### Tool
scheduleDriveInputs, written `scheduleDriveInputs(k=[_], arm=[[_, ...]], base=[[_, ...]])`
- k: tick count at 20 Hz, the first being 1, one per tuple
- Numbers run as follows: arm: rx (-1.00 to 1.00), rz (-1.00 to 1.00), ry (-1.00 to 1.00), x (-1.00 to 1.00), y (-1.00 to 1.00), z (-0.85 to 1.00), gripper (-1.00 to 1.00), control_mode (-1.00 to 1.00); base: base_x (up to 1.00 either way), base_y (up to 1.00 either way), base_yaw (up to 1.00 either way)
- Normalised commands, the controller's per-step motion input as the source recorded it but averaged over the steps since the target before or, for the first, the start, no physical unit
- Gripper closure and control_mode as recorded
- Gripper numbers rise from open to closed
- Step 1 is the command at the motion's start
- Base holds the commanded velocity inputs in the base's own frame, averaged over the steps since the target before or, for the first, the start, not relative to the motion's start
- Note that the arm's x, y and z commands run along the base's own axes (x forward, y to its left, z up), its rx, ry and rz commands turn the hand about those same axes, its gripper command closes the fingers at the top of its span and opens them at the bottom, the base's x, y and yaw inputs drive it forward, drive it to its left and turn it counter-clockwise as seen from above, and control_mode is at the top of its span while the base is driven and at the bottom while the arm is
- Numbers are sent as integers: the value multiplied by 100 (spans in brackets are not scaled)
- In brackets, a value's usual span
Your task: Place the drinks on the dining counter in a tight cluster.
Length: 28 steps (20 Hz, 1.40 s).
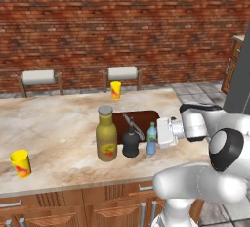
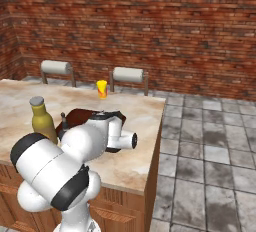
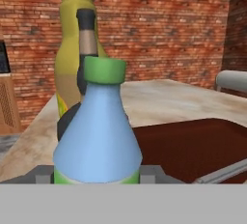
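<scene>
On the dining counter (image 1: 58, 128) three drinks stand close together in a row in front of the dark brown board. They are the tall olive-yellow bottle (image 1: 106, 140), the squat black bottle (image 1: 130, 142) and the small blue bottle (image 1: 152, 139). My gripper (image 1: 154, 143) reaches in from the right and is shut on the blue bottle. In the hand view the blue bottle (image 3: 99, 131) stands between my fingertips (image 3: 44, 175), with the black bottle (image 3: 87, 39) and olive bottle (image 3: 67, 59) right behind it. The arm hides the hand in the right base view, where the olive bottle (image 2: 42, 118) shows.
One yellow cup (image 1: 115, 89) stands at the counter's far edge and another (image 1: 20, 163) near the front left corner. Two stools (image 1: 39, 77) (image 1: 123, 73) stand behind the counter before a brick wall. A silver utensil lies on the dark brown board. Tiled floor (image 2: 210, 141) lies to the right.
</scene>
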Motion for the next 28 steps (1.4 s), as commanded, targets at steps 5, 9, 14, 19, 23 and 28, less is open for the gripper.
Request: scheduleDriveInputs(k=[5, 9, 14, 19, 23, 28], arm=[[-2, 0, -2, -13, 7, -27, -100, -100], [-2, 0, -6, -11, 4, -16, -100, -100], [0, 0, -9, -8, 0, -4, -100, -100], [0, 0, -10, -6, 1, 0, -100, -100], [0, 0, 0, 0, 0, 0, -100, -100], [0, 0, 0, 0, 0, 0, -100, -100]], base=[[0, 0, 0], [0, 0, 0], [0, 0, 0], [0, 0, 0], [0, 0, 0], [0, 0, 0]])
